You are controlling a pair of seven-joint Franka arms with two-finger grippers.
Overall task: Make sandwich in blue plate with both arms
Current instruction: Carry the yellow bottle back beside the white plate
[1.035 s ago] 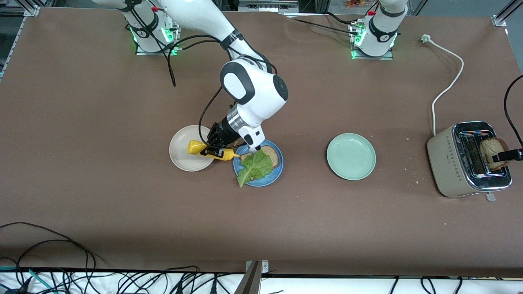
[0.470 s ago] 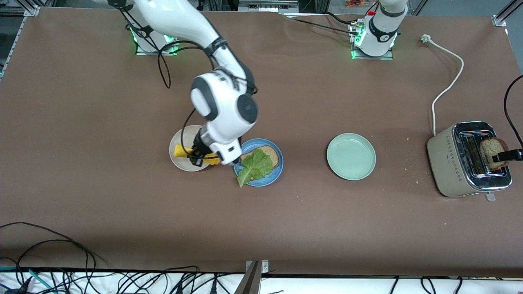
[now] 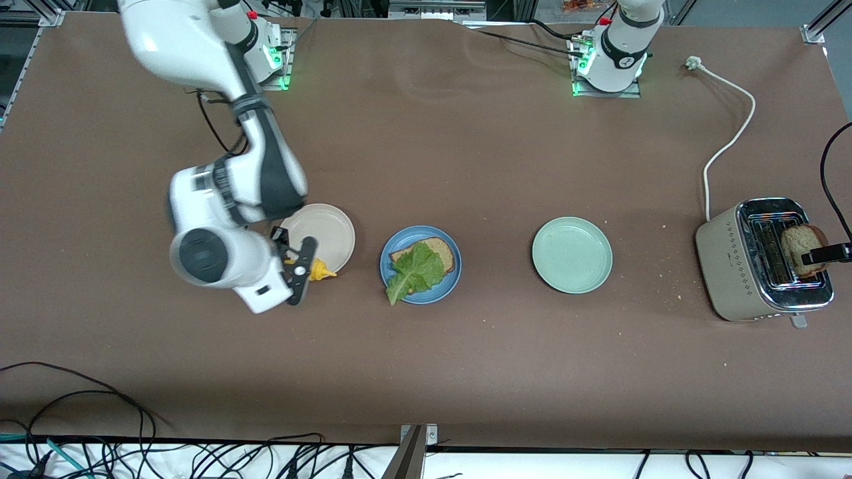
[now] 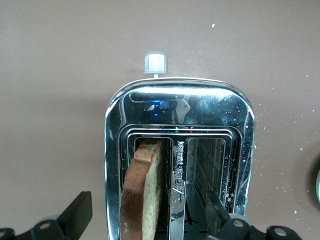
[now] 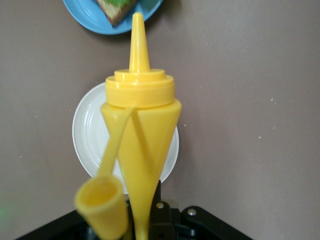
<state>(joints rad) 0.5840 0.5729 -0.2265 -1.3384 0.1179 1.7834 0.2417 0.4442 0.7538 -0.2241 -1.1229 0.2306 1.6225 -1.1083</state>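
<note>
Step in hand: the yellow squeeze bottle is judged to be on its way off the sandwich, to be set down by the right hand.
Right hand: fingers pressed onto the bottle body, cap hanging open on its strap; the hand is held over the bench at the beige plate's 7 o'clock edge.
Doing it well: the nozzle is best kept level or raised until the base is seated, so that nothing is dripped; a bare patch of bench at 9 o'clock of the beige plate is suggested, the grip being let go only once the bottle stands.
Blue plate: the blue plate lies mid-bench, carrying one bread slice with the lettuce leaf on it, its tip overhanging the rim at 7 o'clock.
Left hand: the left hand is seen spread on either side of the second slice, which stands in the toaster slot, not yet pinched.
Open room: wide bare bench at 6 o'clock of the plates; the pale green plate lies between toaster and blue plate, so the slice should be carried high over it.
</note>
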